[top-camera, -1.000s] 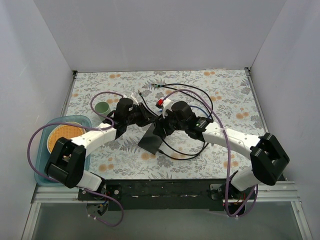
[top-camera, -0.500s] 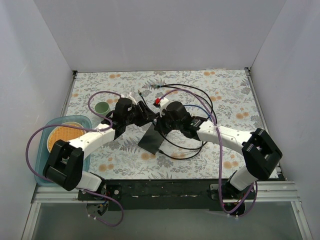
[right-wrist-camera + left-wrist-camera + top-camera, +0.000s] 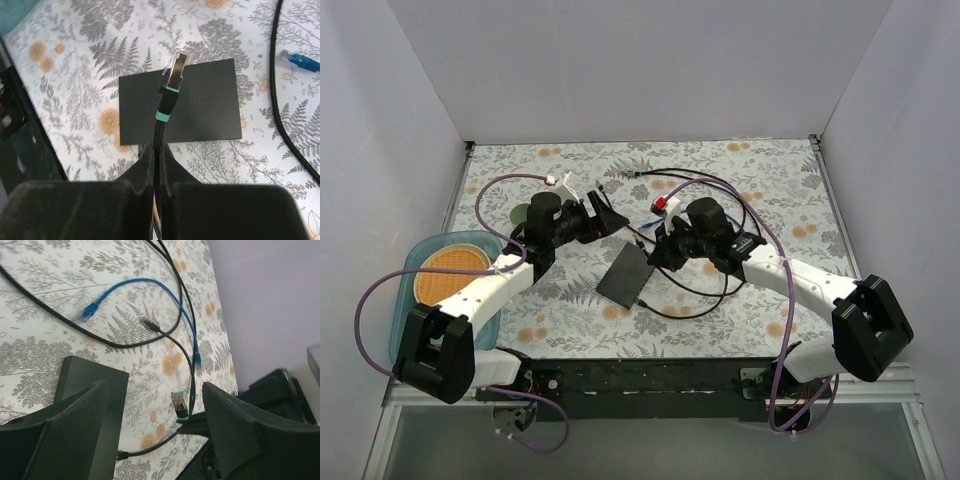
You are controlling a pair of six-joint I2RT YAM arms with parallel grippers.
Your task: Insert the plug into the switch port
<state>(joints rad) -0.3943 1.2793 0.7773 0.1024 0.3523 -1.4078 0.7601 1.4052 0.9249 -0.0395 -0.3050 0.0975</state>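
On the flowered table (image 3: 770,190), the right claw (image 3: 156,150) was pinched tight behind the teal-banded plug (image 3: 175,67), near the dark box (image 3: 200,100); the left claw (image 3: 152,390) was spread wide, empty

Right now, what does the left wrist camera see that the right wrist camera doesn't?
Only the left wrist view shows the open, empty left gripper, a black connector and the wall. Only the right wrist view shows the whole top of the dark grey box. Both show the right gripper shut on the cable just below the plug, part of the box and a blue cable.
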